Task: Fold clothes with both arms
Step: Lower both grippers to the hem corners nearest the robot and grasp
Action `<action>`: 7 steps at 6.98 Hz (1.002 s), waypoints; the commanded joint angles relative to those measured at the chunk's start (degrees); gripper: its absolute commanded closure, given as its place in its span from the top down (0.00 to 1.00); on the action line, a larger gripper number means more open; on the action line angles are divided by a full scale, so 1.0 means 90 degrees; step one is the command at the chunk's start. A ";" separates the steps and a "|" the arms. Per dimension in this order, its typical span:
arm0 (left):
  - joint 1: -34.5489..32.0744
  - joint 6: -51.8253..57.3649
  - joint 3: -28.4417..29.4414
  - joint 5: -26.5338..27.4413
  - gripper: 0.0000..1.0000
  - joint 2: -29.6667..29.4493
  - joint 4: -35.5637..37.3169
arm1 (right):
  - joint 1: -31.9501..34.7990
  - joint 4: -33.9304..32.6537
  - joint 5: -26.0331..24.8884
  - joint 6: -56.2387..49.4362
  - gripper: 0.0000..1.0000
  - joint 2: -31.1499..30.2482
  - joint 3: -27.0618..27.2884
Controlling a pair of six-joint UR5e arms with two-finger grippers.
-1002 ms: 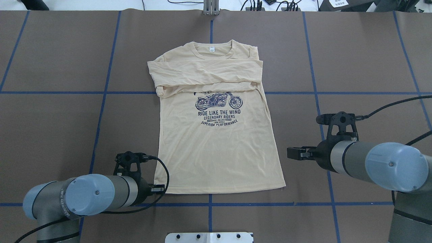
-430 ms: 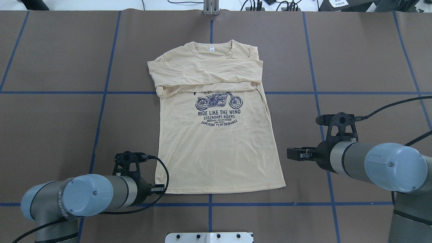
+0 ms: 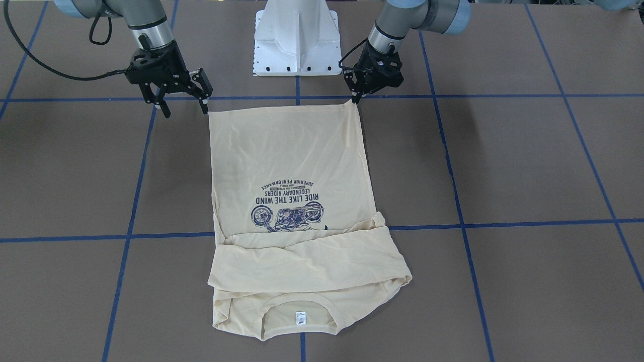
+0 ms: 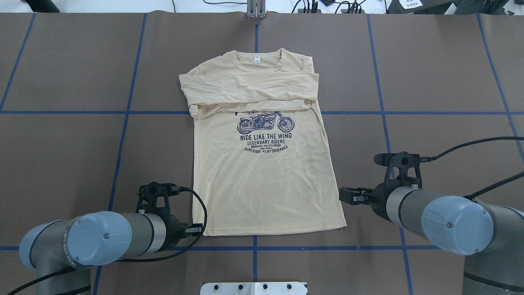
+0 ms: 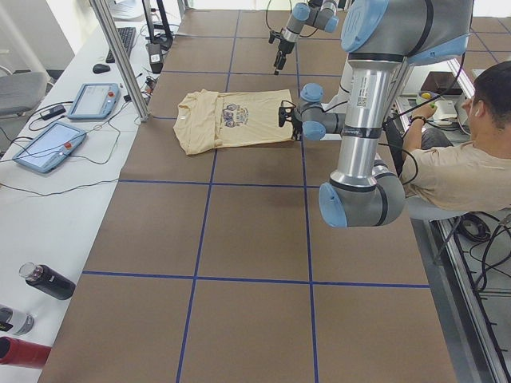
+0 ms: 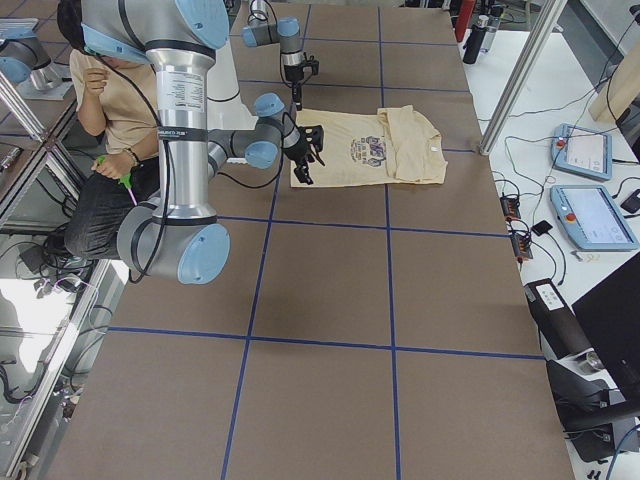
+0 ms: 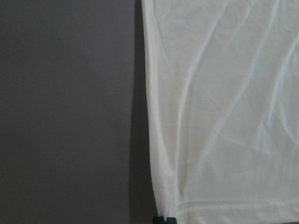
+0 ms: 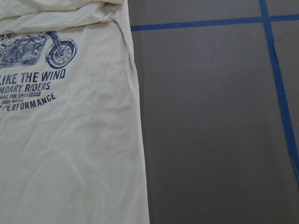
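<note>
There's the shirt (image 4: 262,176), flat on the tabletop (image 4: 430,82), folded sleeves (image 4: 249,92) hiding the top of the motorcycle print (image 4: 266,131). The left hand (image 3: 356,98) looks pinched shut on the near left hem corner, its tips barely showing in the wrist view. The right hand (image 3: 183,106) is wide open and empty, just beside the near right edge.

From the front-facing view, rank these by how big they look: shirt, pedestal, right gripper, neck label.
1. shirt
2. pedestal, cut off by the top edge
3. right gripper, open. It is farther from the camera than the label, but clearly looks bigger.
4. neck label
</note>
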 commanded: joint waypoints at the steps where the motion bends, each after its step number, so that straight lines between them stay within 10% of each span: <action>1: 0.0000 -0.0006 -0.0029 -0.0011 0.00 -0.0024 0.0000 | -0.0573 -0.0008 -0.0737 0.0227 0.95 0.0106 -0.0340; 7: 0.0010 -0.0201 -0.0039 -0.0060 0.00 -0.0034 -0.0019 | -0.1170 -0.0252 -0.1170 0.0237 0.50 0.0429 -0.0840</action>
